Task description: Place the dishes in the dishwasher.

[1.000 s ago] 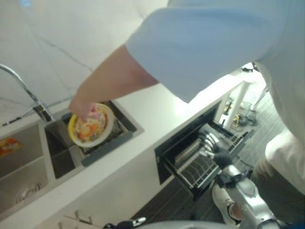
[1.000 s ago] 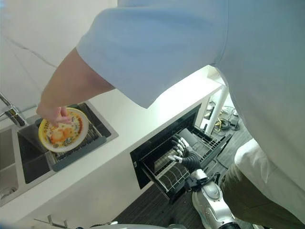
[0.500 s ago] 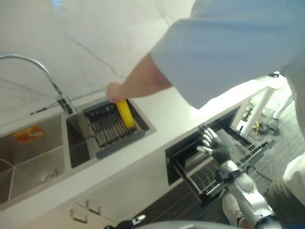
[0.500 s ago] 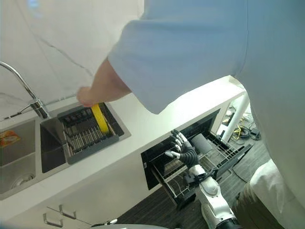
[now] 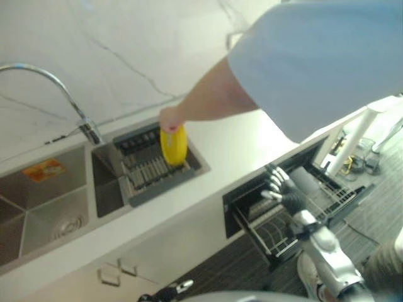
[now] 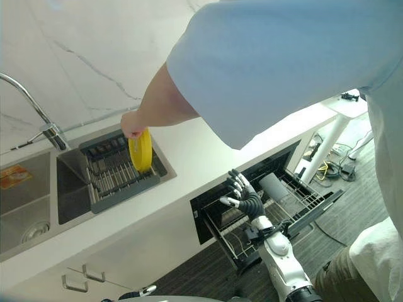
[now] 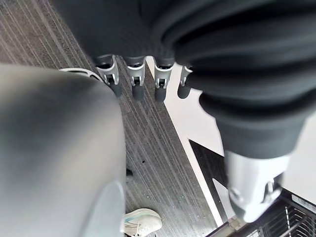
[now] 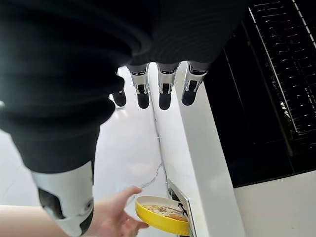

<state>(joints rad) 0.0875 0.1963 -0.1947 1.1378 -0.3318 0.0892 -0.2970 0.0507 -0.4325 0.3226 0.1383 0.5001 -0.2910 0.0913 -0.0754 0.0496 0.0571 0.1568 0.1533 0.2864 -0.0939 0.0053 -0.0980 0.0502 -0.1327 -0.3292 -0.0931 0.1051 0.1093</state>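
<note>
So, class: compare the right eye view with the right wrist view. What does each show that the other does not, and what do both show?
Right eye view alone: the faucet, the sink basin, the dark drying rack and the whole counter.

Right wrist view alone: the right hand from close up, fingers straight and holding nothing, and the yellow plate's patterned inside.

Both: the person's hand holding the yellow plate, and the open dishwasher with its wire rack.

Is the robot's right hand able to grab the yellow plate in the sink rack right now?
Probably not yet. The right hand hangs open by the open dishwasher, apart from the round yellow plate standing on edge in the grey sink rack. A person's hand holds the plate's rim, in the way.
</note>
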